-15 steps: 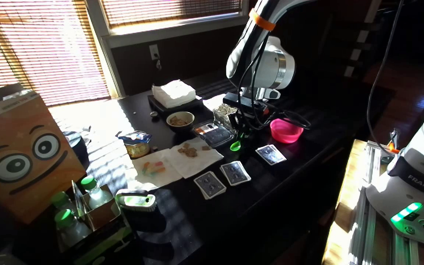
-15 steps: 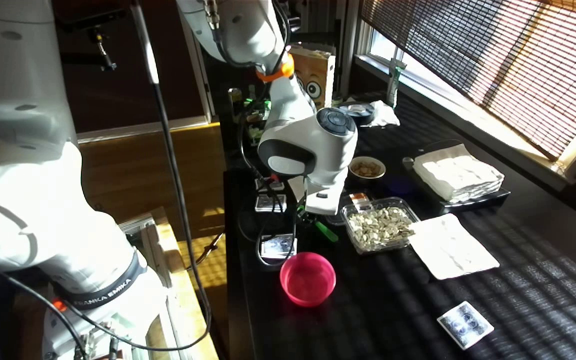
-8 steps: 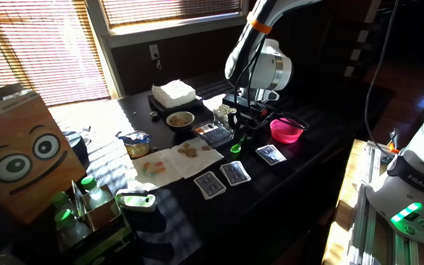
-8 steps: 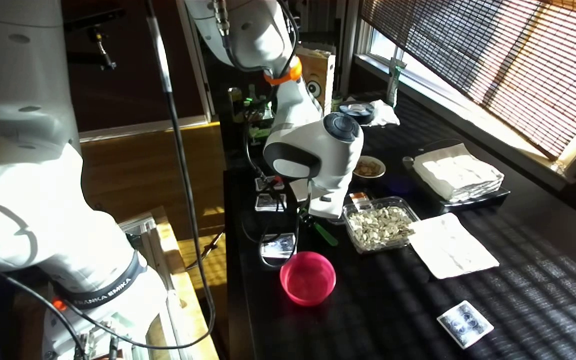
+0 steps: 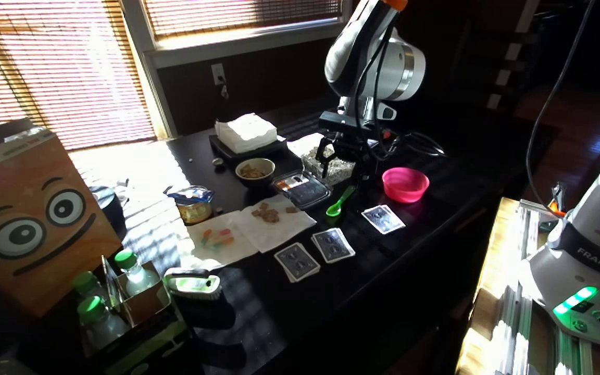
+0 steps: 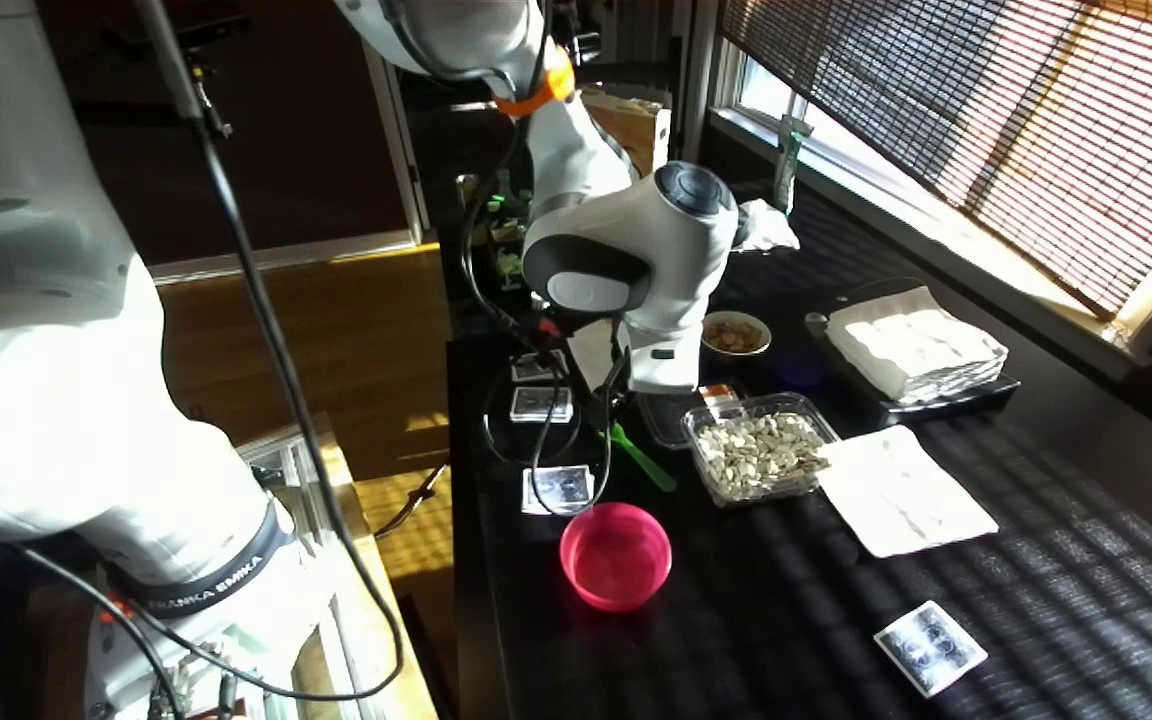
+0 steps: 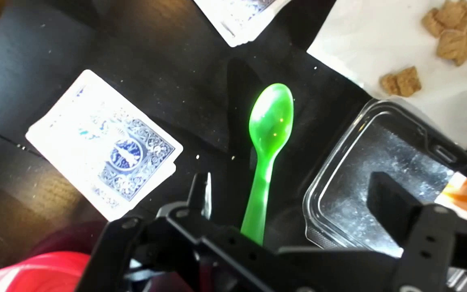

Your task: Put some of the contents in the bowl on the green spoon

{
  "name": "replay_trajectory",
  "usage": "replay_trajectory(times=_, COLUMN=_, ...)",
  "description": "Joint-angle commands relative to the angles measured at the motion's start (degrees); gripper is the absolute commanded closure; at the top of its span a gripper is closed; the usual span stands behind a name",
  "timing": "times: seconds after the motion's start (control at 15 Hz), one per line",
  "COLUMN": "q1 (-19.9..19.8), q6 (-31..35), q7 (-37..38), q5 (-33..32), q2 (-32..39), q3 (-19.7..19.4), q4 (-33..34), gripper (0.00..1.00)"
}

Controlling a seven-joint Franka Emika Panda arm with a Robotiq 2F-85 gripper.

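Wrist view: hand (image 7: 296, 195) hides handle end of green spoon (image 7: 265, 162).

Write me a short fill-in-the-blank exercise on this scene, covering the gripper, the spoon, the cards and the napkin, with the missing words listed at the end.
Choosing between open and shut, the gripper is ____.
In the wrist view, the gripper partly covers the end of the spoon that is its ____.
In the wrist view, the number of card piles in sight is ____.
The napkin under the brown squares is ____ in colour.

Missing words, in order: open; handle; two; white.
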Motion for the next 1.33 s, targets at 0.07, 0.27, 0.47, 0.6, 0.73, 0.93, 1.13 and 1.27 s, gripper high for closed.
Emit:
replay_trajectory(times=0.07, q1=0.78, q6=-3.29, q7=-2.38, q5=-13.16, q2=-11.34, q3=-1.60, q4=-4.53, gripper=0.00)
replay_trajectory(times=0.27, q1=0.15, q6=-7.04, q7=-8.59, q5=-15.81, q2=-15.78, q3=-0.81, q4=-4.03, gripper=0.00)
replay_trajectory(times=0.47, q1=-0.37, q6=-15.16, q7=-14.63, q5=-18.54, q2=-18.77, q3=-0.74, q4=-2.65, gripper=0.00)
replay_trajectory(times=0.6, q1=-0.79, q6=-19.19, q7=-16.16, q5=-22.80, q2=-20.46, q3=-0.27, q4=-2.37, gripper=0.00)
replay_trajectory(times=0.73, q1=-0.88, q6=-21.32, q7=-17.61, q5=-25.23, q2=-21.88, q3=0.04, q4=-2.32, gripper=0.00)
replay_trajectory(times=0.93, q1=-0.68, q6=-20.74, q7=-20.45, q5=-26.18, q2=-23.66, q3=0.30, q4=-2.93, gripper=0.00)
replay_trajectory(times=1.13, q1=-0.69, q6=-19.80, q7=-19.90, q5=-24.44, q2=-22.05, q3=0.43, q4=-2.30, gripper=0.00)
replay_trajectory(times=1.27, q1=-0.71, q6=-19.80, q7=-19.89, q5=-24.44, q2=-21.95, q3=0.42, q4=-2.33, gripper=0.00)
